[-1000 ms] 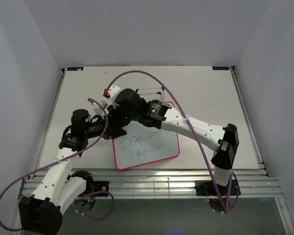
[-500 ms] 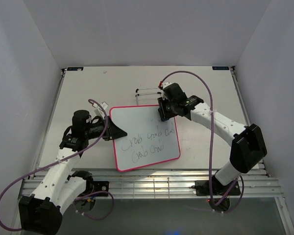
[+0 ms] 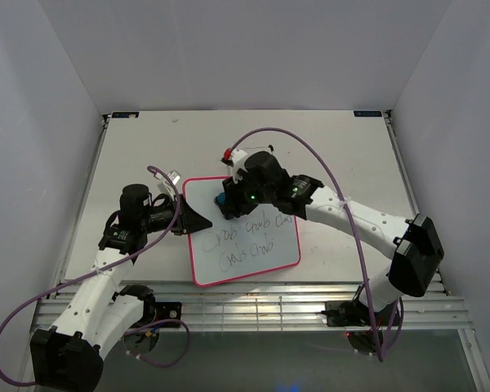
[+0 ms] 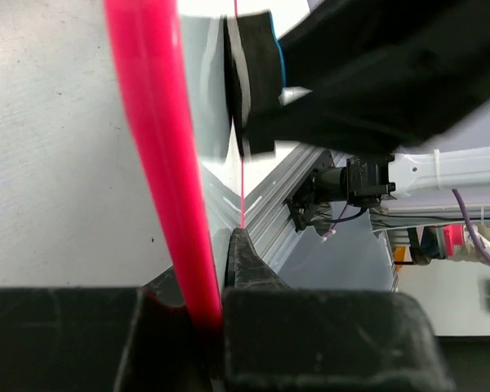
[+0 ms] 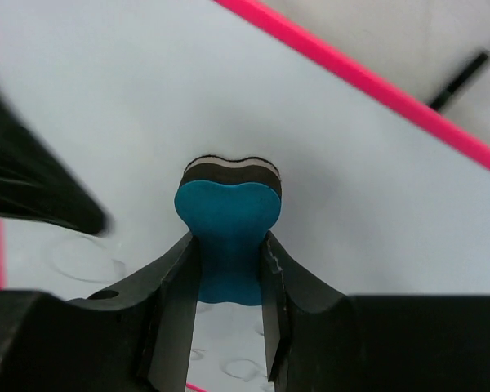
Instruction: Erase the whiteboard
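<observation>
The whiteboard lies mid-table, pink-framed, with dark scribbles across its lower half. My left gripper is shut on the board's left edge; in the left wrist view the pink frame runs down between the clamped fingers of that gripper. My right gripper is over the board's upper left part, shut on a blue bone-shaped eraser whose dark felt end presses on the white face. The eraser also shows edge-on in the left wrist view.
A thin silver-white wire stand with black ends sits just behind the board's far edge, also visible in the right wrist view. A slatted metal rail runs along the table's near edge. White walls enclose the table on three sides.
The right gripper with the eraser swept from the board's upper left to its upper right corner, then back to the upper left. The left gripper and board stayed put.
</observation>
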{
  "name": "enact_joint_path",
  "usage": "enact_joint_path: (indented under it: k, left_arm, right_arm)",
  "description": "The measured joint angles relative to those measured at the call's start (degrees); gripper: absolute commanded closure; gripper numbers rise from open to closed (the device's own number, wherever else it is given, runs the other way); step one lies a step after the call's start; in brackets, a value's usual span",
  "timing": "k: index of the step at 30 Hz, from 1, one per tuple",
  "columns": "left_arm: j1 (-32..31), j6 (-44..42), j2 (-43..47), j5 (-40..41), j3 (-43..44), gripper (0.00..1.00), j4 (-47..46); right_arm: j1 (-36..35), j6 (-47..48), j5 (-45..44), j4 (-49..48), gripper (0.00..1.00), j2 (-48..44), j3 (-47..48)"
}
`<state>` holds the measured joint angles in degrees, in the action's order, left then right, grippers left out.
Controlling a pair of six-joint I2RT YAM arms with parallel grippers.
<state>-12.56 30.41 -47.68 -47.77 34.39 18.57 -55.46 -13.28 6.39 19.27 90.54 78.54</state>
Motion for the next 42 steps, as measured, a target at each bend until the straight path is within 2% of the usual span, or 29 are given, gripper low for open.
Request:
enact_joint_path:
  k: [2,6,8,10,16,21,25,29,36,42]
  left_arm:
    - [0.0,0.39,0.0,0.44,0.0,1.0,0.35]
    - [0.0,1.53,0.0,0.92,0.0,1.0,0.7]
    - [0.0,2.08,0.0,1.07,0.0,1.0,0.72]
    - [0.0,2.54,-0.13,1.14,0.0,1.0,0.72]
    - [0.02,2.45,-0.31,1.29,0.0,1.0,-0.13]
    - [-0.11,0.07,-0.33,0.39,0.0,1.0,-1.9]
    - [-0.66,-1.4,-0.33,-0.07,0.0,1.0,-2.97]
    - [-0.68,-0.07,-0.33,0.94,0.0,1.0,-2.32]
    - [-0.68,1.18,-0.37,1.51,0.0,1.0,-1.88]
    - [-0.66,1.6,-0.5,1.57,0.0,1.0,-1.84]
  right_arm:
    - [4.11,-0.28,1.7,-3.15,0.72,-3.89,-8.24]
    - [18.38,-0.35,2.29,-4.92,0.72,-10.03,-23.54]
    - [24.81,0.0,2.58,-5.31,0.73,-10.6,-28.02]
    - [28.3,0.33,2.78,-5.18,0.77,-10.14,-29.88]
    - [27.15,1.29,3.82,-5.33,0.78,-9.62,-27.87]
    - [21.2,1.07,8.26,-6.49,0.78,-9.4,-20.33]
    - [19.8,1.75,11.15,-7.65,0.78,-7.56,-14.88]
    - [22.77,2.58,10.56,-7.65,0.78,-5.64,-15.06]
    - [33.31,3.21,6.88,-7.21,0.79,-6.01,-23.28]
    - [31.43,3.26,7.45,-7.78,0.8,-6.01,-22.95]
